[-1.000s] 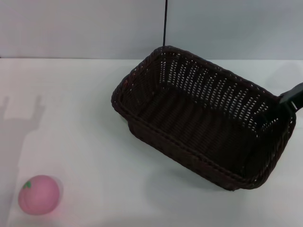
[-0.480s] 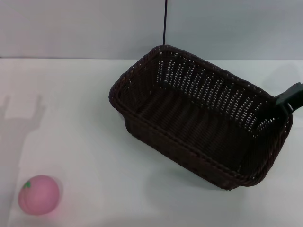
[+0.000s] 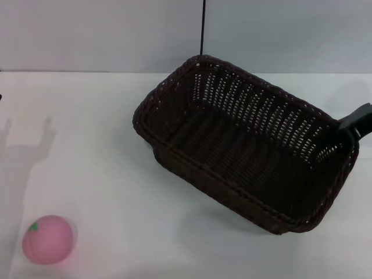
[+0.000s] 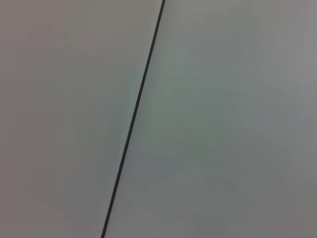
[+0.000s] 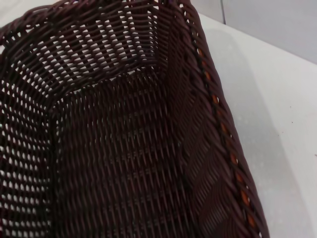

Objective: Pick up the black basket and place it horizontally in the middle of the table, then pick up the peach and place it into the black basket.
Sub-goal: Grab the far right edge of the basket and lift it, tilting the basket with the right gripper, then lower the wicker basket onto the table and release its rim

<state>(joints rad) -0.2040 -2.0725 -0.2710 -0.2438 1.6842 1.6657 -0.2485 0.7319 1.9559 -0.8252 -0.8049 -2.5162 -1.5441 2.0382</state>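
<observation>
Black basket [image 3: 244,145] further left; right end effector [image 3: 356,122] at rim

Right tool [image 3: 356,122]: black, entering at the right edge of the head view (only a short dark section visible), finger position indeterminate. Left arm: outside the head view.

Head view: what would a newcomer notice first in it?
The black basket dominates the right half of the table, lying at a slant, with the right gripper at its right end. The small pink peach sits alone near the front left corner, far from the basket.
</observation>
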